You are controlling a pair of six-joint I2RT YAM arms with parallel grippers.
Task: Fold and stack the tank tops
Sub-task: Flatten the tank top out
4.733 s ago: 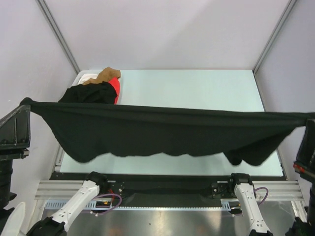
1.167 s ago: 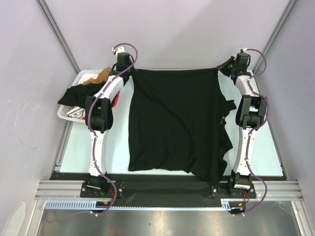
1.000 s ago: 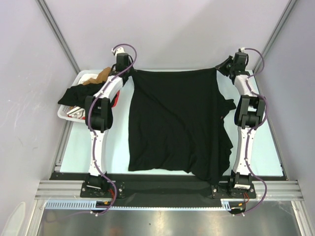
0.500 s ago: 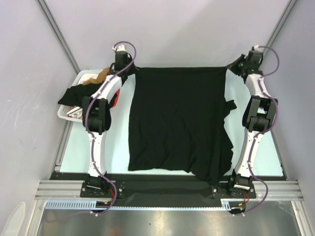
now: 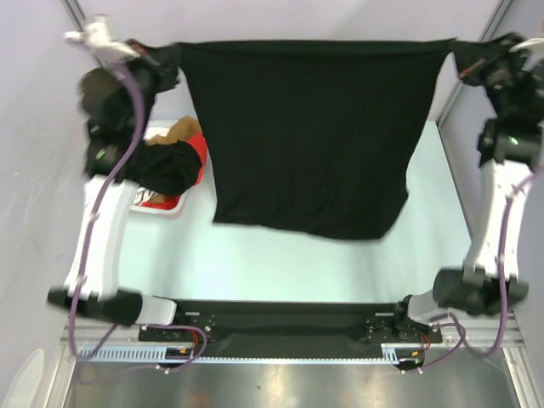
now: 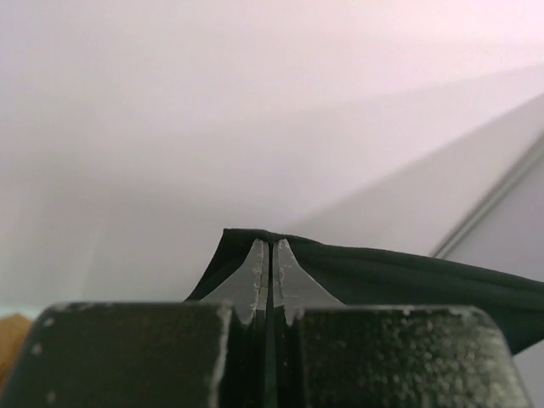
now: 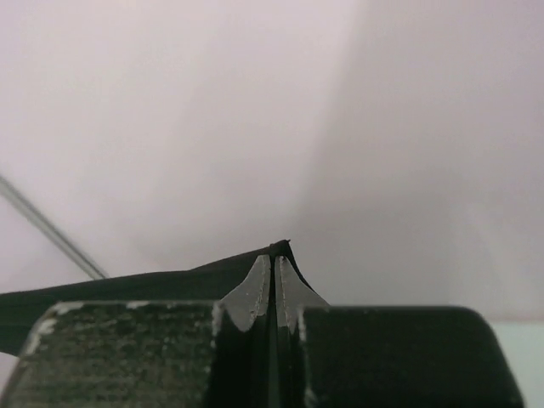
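Observation:
A large black tank top (image 5: 310, 136) hangs stretched in the air between both raised arms, its lower edge just above the table. My left gripper (image 5: 166, 58) is shut on its top left corner; the black cloth (image 6: 382, 272) runs off to the right of the pinched fingertips in the left wrist view. My right gripper (image 5: 463, 59) is shut on the top right corner, with the black cloth (image 7: 127, 285) trailing left in the right wrist view. A red tank top (image 5: 197, 153) lies in the white basket (image 5: 166, 206) under a dark garment (image 5: 161, 166).
The white basket at the table's left also holds a tan cloth (image 5: 180, 132). The pale green table (image 5: 340, 263) stretches beneath the hanging cloth. Grey walls with metal frame posts (image 5: 472, 51) close in the back and sides.
Both arms have lifted high and spread apart, raising the black tank top off the table. It lay flat a second ago and hangs as a taut sheet now.

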